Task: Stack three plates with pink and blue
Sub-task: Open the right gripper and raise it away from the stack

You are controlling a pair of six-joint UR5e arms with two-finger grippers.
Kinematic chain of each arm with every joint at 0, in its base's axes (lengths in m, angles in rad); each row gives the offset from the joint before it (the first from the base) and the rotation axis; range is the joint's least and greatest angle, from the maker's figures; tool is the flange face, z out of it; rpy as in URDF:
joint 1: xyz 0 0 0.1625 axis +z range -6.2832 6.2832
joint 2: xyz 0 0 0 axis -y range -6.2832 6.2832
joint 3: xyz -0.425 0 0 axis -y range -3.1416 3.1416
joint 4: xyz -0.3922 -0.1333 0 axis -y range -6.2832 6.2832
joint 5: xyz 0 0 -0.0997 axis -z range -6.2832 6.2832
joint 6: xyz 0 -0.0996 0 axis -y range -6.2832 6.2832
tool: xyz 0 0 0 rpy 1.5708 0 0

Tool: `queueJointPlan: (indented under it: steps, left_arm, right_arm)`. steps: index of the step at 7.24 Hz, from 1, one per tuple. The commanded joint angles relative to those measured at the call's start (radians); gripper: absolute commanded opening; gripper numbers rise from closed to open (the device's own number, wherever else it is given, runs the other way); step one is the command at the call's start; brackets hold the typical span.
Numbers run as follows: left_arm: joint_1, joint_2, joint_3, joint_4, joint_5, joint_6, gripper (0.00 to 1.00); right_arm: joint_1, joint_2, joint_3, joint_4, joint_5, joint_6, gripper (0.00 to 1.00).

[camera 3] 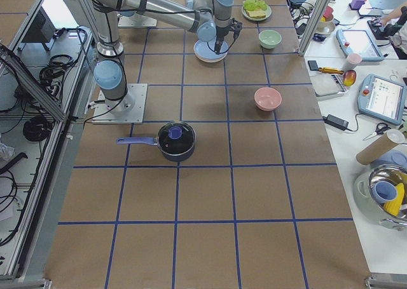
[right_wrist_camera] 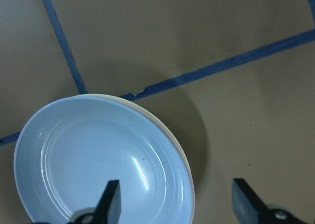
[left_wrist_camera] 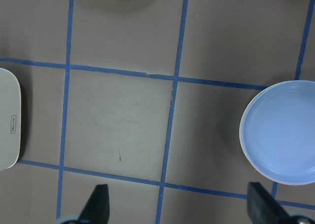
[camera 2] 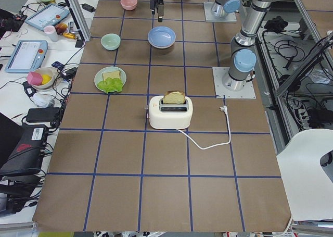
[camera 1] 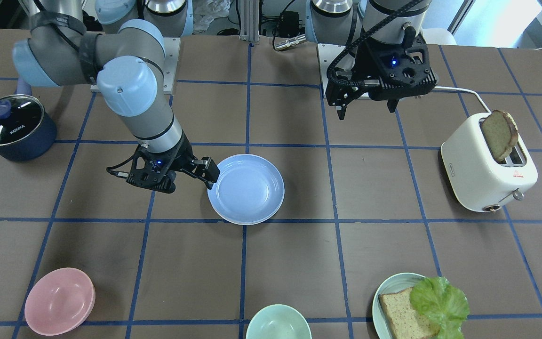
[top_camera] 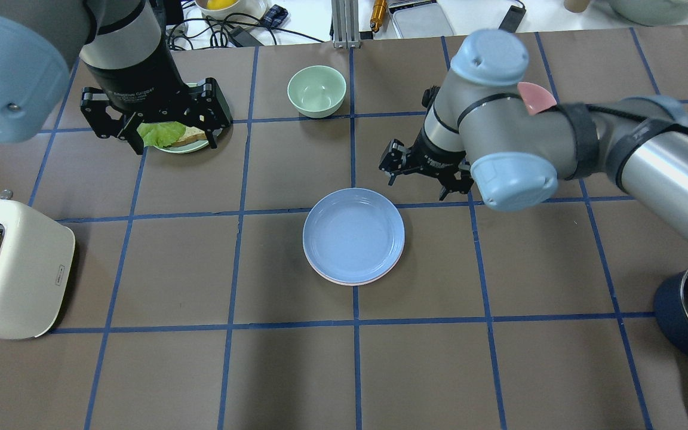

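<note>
The light blue plate (top_camera: 353,233) lies on top of a stack in the table's middle, also seen in the front view (camera 1: 246,187). A pale pink plate's rim (top_camera: 350,282) peeks out beneath it, also in the right wrist view (right_wrist_camera: 185,161). I cannot make out a cream-white plate. My right gripper (top_camera: 423,179) is open and empty. It hovers over the stack's rim, with one fingertip (right_wrist_camera: 109,200) above the blue plate and the other over the table. My left gripper (top_camera: 165,132) is open and empty, high above the bare table between the toaster and the stack, and far from the stack.
A pink bowl (camera 1: 59,301), a green bowl (camera 1: 278,324) and a teal plate with bread and lettuce (camera 1: 386,292) stand along the operators' edge. A white toaster (camera 1: 485,172) with bread stands on my left. A dark lidded pot (camera 1: 14,127) stands on my right.
</note>
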State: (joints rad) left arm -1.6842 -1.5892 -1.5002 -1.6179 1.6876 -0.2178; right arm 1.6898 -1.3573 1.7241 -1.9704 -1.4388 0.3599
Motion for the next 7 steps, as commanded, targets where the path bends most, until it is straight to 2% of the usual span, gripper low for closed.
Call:
queueJointPlan:
  steps: [1, 2, 4, 5, 7]
  left_arm:
    - [-0.002, -0.002, 0.003, 0.001, 0.009, 0.037, 1.00]
    - [-0.002, 0.008, -0.015, 0.066, 0.014, 0.149, 1.00]
    - [-0.002, 0.005, -0.020, 0.093, 0.017, 0.155, 1.00]
    - [-0.002, 0.003, -0.018, 0.093, 0.015, 0.156, 1.00]
    - [0.000, 0.012, -0.018, 0.082, 0.018, 0.156, 1.00]
  right_arm:
    - [-0.094, -0.003, -0.196, 0.244, -0.025, -0.199, 1.00]
    - [-0.102, -0.055, -0.240, 0.339, -0.061, -0.296, 1.00]
    - [-0.110, -0.175, -0.239, 0.354, -0.074, -0.341, 1.00]
    - [-0.110, -0.177, -0.241, 0.357, -0.124, -0.345, 1.00]
    - [-0.105, -0.175, -0.227, 0.355, -0.138, -0.419, 1.00]
